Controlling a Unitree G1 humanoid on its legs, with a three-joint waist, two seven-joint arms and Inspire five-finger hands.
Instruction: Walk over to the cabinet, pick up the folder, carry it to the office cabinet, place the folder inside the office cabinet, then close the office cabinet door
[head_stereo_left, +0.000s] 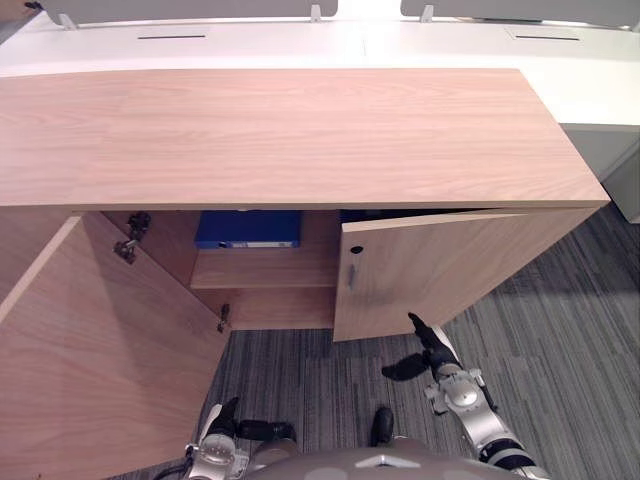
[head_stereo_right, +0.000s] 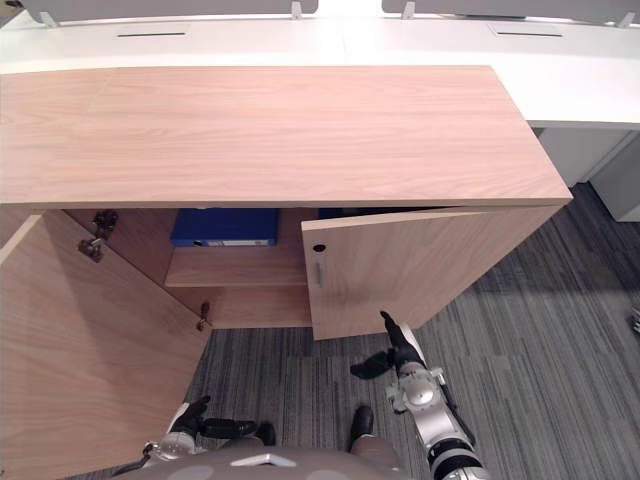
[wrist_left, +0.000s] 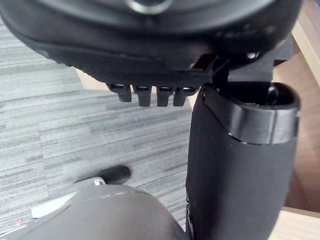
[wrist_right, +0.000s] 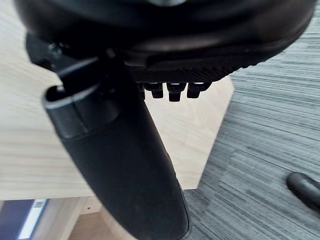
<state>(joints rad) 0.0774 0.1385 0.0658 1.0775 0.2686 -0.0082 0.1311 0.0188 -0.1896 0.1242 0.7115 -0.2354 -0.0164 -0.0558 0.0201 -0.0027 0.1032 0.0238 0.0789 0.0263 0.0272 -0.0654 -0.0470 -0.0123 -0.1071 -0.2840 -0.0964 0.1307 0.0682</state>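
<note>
Nearest, low by the robot's left side, the left hand (head_stereo_left: 228, 415) hangs over the grey carpet (head_stereo_left: 560, 330) with its fingers loose and its thumb out, holding nothing. Just beyond it and to its outer side stands the cabinet's left door (head_stereo_left: 90, 360), swung wide open. The right hand (head_stereo_left: 437, 352) is further forward, empty, its fingers straight and its thumb spread towards the left hand. Its fingertips reach the lower edge of the right door (head_stereo_left: 440, 265); whether they touch it cannot be told. That door stands slightly ajar, directly ahead of the right hand, with a small handle (head_stereo_left: 351, 276) near its free edge, and it screens the right part of the cabinet's inside. Past the gap between the two doors, ahead of the left hand and higher, the blue folder (head_stereo_left: 248, 229) lies flat on the inner shelf (head_stereo_left: 265, 268), under the wooden cabinet top (head_stereo_left: 290, 135). Beyond the cabinet runs a white desk (head_stereo_left: 300, 45).
</note>
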